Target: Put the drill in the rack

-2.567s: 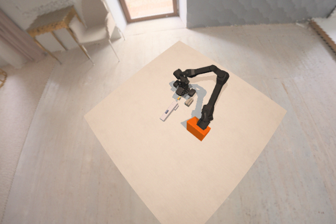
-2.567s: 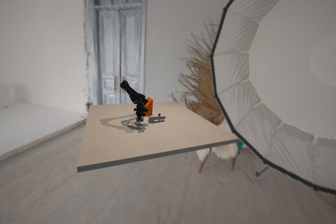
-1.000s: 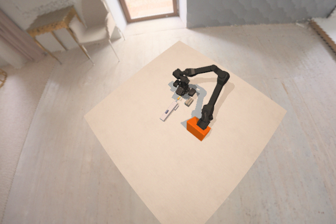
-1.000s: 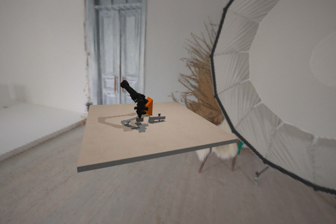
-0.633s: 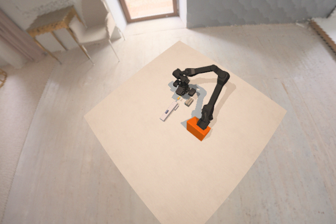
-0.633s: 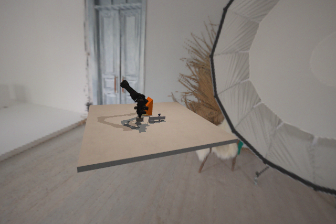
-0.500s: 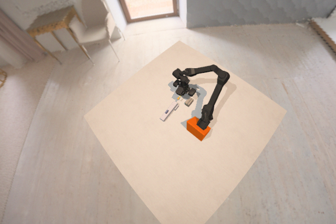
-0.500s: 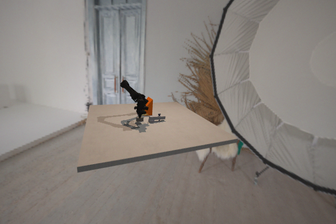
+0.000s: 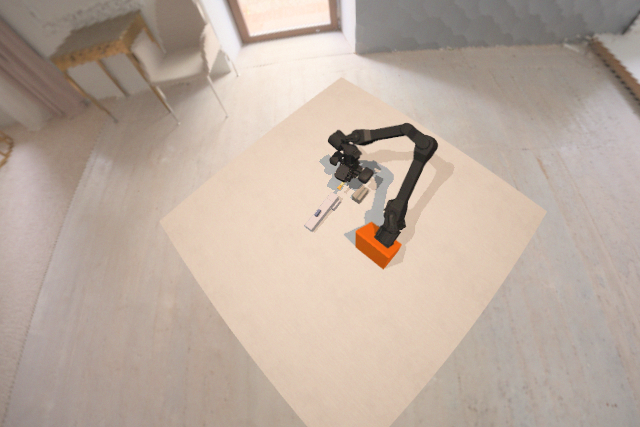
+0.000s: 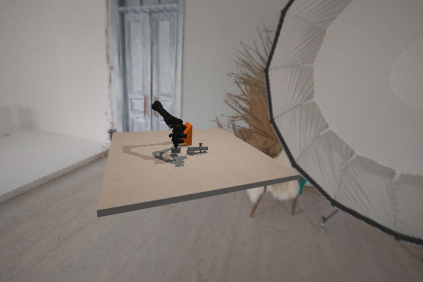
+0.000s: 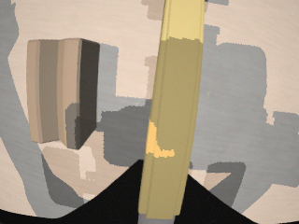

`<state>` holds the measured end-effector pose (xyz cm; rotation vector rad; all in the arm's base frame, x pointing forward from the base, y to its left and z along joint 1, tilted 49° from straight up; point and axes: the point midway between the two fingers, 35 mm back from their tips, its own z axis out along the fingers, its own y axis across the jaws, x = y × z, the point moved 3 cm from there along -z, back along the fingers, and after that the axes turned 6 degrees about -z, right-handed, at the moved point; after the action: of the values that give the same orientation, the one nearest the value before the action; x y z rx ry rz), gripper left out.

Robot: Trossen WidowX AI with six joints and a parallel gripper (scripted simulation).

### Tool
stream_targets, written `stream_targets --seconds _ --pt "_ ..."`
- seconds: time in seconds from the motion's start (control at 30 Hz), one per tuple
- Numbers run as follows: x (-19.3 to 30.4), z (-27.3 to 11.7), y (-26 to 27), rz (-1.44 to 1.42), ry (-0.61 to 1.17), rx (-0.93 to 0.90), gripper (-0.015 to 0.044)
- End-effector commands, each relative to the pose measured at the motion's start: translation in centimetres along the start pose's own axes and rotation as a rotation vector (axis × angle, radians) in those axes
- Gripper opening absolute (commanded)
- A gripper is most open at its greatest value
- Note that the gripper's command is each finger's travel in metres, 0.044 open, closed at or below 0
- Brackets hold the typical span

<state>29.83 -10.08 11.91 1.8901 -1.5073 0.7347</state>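
Observation:
My gripper point(image 9: 352, 180) point(image 10: 176, 146) point(image 11: 155, 168) is shut on the yellow drill point(image 11: 179, 93) and holds it above the table; only a small bright bit of the drill point(image 9: 340, 186) shows in the top view. The small grooved brown rack point(image 9: 360, 195) point(image 10: 176, 151) point(image 11: 48, 89) stands on the table beside and below the drill, left of it in the wrist view and roughly parallel to it. A long pale block point(image 9: 325, 206) point(image 10: 194, 150) lies near the gripper, with the dark key point(image 9: 317, 213) point(image 10: 200, 144) on its top. The drill appears clear of this block. The key's exact height is too small to tell.
The orange box point(image 9: 372, 246) point(image 10: 188, 133) stands at the arm's base. A narrow piece point(image 9: 336, 203) sits along the pale block's side, near its end toward the gripper. The arm's shadow falls across the table point(image 9: 258, 257) point(image 10: 205, 176) around the rack.

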Motion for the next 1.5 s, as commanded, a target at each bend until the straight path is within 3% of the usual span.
stream_targets --seconds 0.0,1.47 --pt "0.19 -0.22 -0.14 0.009 0.003 0.005 0.0" --pt "0.45 -0.58 -0.02 0.009 0.003 0.005 0.0"
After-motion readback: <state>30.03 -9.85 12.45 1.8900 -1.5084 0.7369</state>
